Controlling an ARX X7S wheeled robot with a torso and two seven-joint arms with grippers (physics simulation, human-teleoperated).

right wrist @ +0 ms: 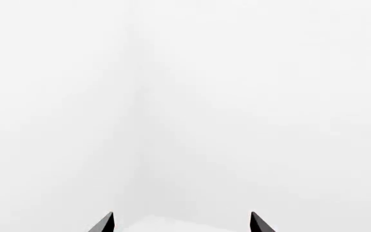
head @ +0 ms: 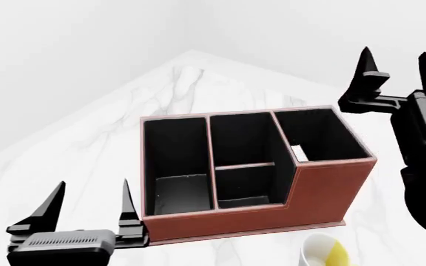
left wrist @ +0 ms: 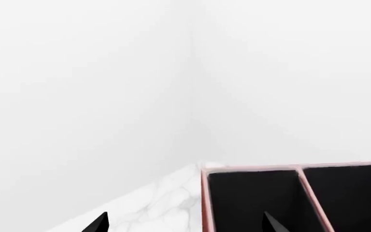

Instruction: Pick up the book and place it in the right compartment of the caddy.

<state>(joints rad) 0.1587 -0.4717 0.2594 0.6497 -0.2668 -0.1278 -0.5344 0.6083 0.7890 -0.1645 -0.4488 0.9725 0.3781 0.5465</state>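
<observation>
The reddish-brown caddy [head: 324, 191] stands on the white marble table, black inside. Its tall right compartment [head: 324, 133] holds a small white patch against its near inner wall, which looks like the page edges of the book [head: 298, 153]. The black cover blends with the lining. My left gripper [head: 91, 195] is open and empty, low at the caddy's left front corner. In the left wrist view the left gripper [left wrist: 187, 224] straddles the caddy's rim [left wrist: 204, 193]. My right gripper [head: 394, 62] is open and empty, raised beyond the caddy's right end. The right wrist view shows only its fingertips [right wrist: 106, 223].
A white-and-yellow mug [head: 320, 252] stands at the front, before the caddy's tall right end. The marble table [head: 87, 144] narrows to a far corner. White walls lie behind.
</observation>
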